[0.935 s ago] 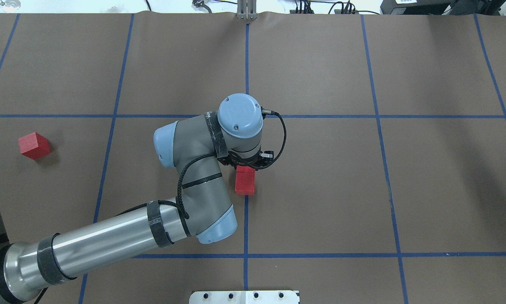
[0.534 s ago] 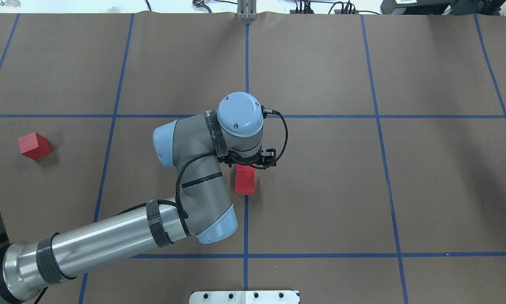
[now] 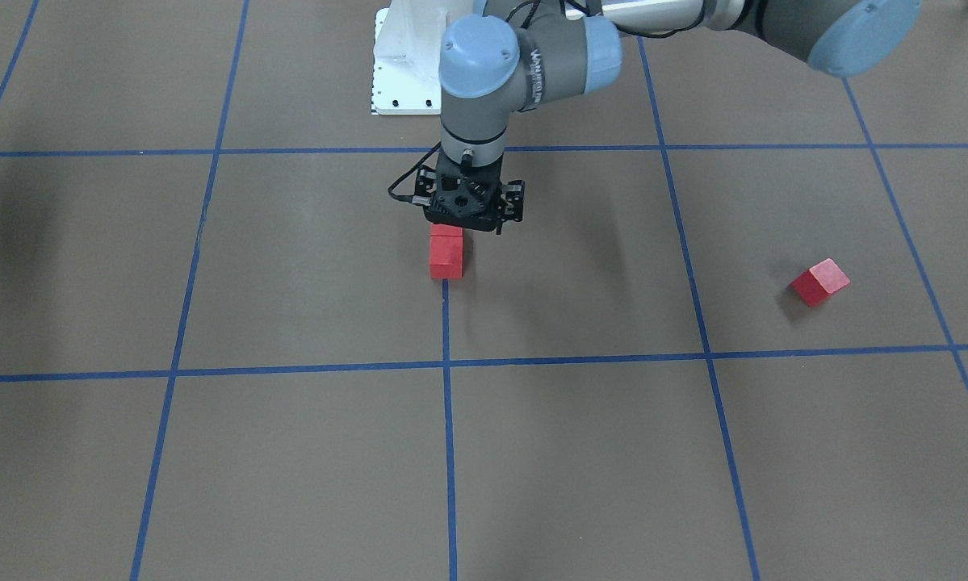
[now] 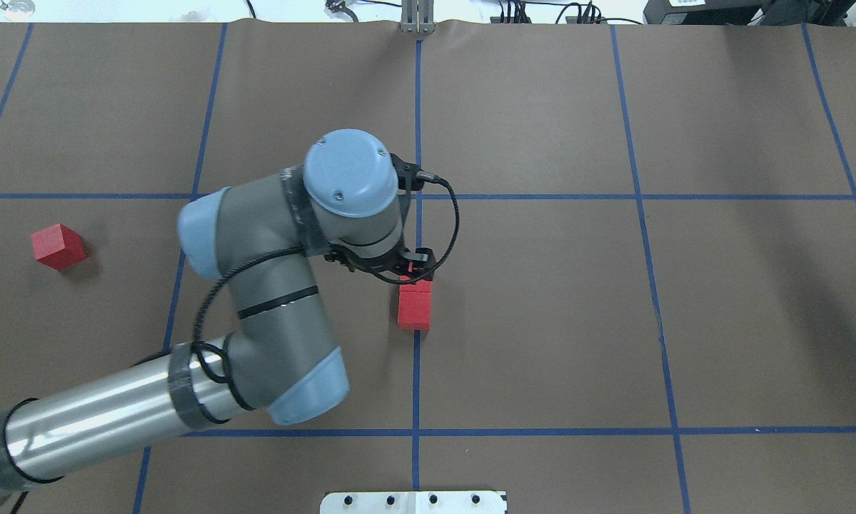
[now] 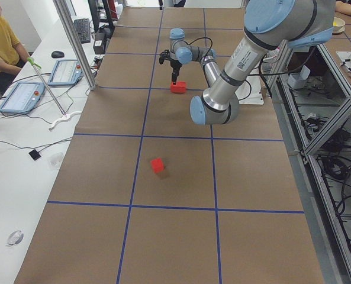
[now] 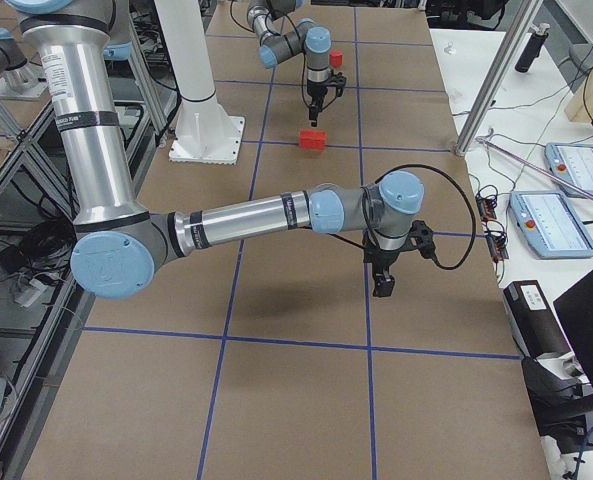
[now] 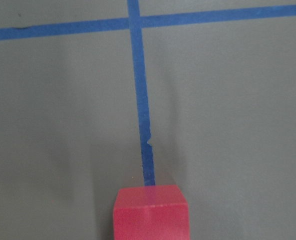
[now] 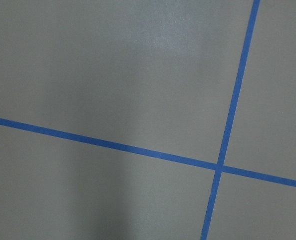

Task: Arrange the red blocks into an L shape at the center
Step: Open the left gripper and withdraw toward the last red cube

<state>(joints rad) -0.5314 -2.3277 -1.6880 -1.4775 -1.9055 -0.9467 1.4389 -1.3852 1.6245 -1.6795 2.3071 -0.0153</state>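
I watch the left gripper (image 4: 413,270) hang over the center (image 4: 470,307) of the brown board, straight above the pair of red blocks (image 4: 415,305). The right side view shows air between its fingers and the blocks, so it grips nothing. I cannot tell whether its claw stands wide or narrow: the wrist hides the fingers from overhead, and the front view gives me little more than the black body. My left wrist camera shows no fingers either, only the top of one red cube at the bottom edge and the tape running away from it to a crossing.

The two cubes of the pair touch face to face in a short straight row. The row lies on the middle blue tape line (image 4: 416,378) and runs along it, away from the robot's base.

The third red block (image 4: 58,246) sits alone on the robot's left, well apart from the pair, beyond the next tape line and turned askew to the grid. So there are two cubes in line at the middle and no L yet.

The right gripper (image 6: 384,285) appears in the right side view and at the top edge of the left one, held above bare board near that end of the table. I cannot tell how its claw stands. Its own camera shows nothing but brown board and two crossing tape lines
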